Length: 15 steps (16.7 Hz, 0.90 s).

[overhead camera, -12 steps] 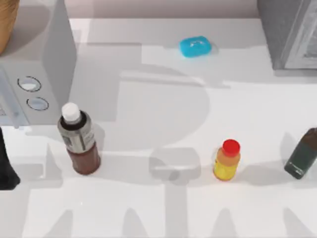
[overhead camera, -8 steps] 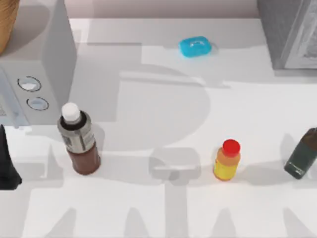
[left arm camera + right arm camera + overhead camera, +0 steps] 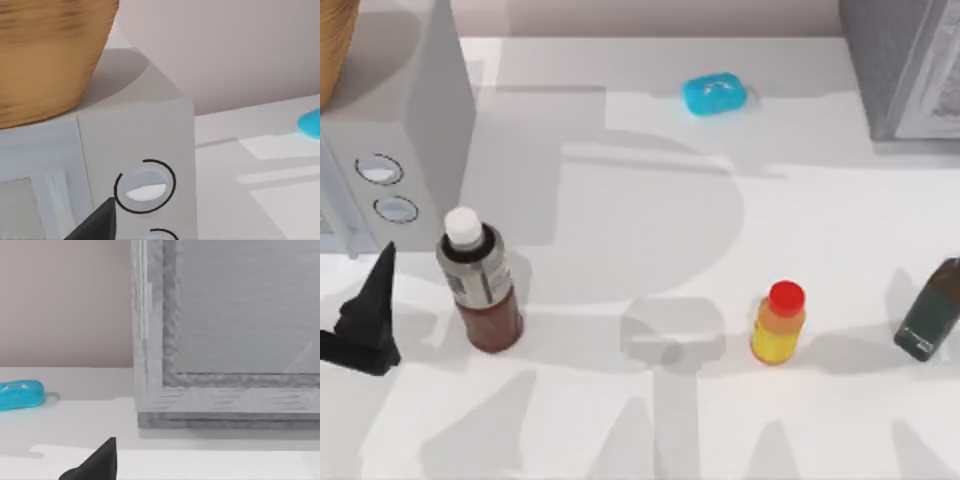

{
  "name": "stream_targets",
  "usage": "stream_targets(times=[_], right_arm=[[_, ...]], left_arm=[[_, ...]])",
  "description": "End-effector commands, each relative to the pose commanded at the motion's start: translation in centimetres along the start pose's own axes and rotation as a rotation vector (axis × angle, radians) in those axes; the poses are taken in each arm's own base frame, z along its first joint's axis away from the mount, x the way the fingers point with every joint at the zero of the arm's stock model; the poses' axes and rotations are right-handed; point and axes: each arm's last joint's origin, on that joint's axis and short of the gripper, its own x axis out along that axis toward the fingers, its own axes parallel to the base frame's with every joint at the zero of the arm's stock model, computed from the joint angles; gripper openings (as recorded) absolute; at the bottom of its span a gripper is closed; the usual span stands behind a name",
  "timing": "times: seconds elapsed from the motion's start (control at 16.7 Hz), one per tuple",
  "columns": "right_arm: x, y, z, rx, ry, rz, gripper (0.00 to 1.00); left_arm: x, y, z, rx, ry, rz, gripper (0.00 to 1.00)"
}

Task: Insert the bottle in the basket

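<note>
The bottle (image 3: 480,288) stands upright at the table's left: reddish-brown liquid, white cap, grey label band. My left gripper (image 3: 365,322) is a black shape low over the table just left of the bottle, apart from it and holding nothing. Part of it shows as a dark tip (image 3: 96,223) in the left wrist view. The wicker basket (image 3: 332,45) sits on top of a grey box at the far left corner; its rounded tan side (image 3: 47,55) looms large in the left wrist view. A dark edge of my right gripper (image 3: 95,466) shows in the right wrist view.
The grey box (image 3: 405,130) under the basket has two round dials (image 3: 380,169) on its front. A blue soap (image 3: 717,93) lies at the back middle. A small yellow bottle (image 3: 778,323) and a dark green bottle (image 3: 930,312) stand right. A grey cabinet (image 3: 905,65) fills the back right.
My left gripper has come in from the left edge, moving right toward the bottle, and has turned. The bottle and the other objects have not moved.
</note>
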Motion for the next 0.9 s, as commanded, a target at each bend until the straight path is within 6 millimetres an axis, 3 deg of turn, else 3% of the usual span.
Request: stream_targets(times=[0.42,0.9], right_arm=[[0.0,0.0,0.0,0.0,0.0,0.0,1.0],[0.0,0.0,0.0,0.0,0.0,0.0,1.0]], left_arm=[[3.4,1.0,-3.4,-0.003,0.047,-0.296,1.0],[4.0,1.4,-7.4,-0.03,0.052,-0.507,1.0]])
